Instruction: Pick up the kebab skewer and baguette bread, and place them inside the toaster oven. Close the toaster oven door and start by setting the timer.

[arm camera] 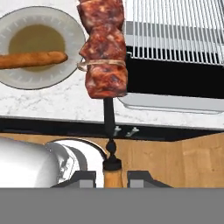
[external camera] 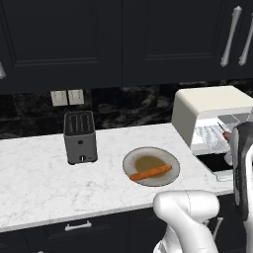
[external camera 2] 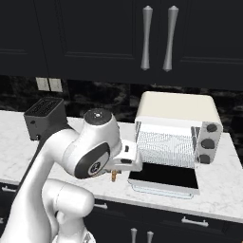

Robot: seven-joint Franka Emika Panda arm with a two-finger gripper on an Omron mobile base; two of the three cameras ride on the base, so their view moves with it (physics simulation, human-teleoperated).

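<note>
No text, label, brand, number or sign can be read anywhere. The three dials on the toaster oven carry no legible markings, the dark slot toaster shows no lettering, and the wall plates above the bench are blank.

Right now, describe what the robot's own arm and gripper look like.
The arm is built of smooth, rounded glossy white segments. A dark grey oval cap with a small pale mark sits on its large joint, and a round grey disc caps the top. A dark link runs along the right edge of the left base view. The gripper shows two small dark finger tips in the hand view. No cables are visible.
</note>
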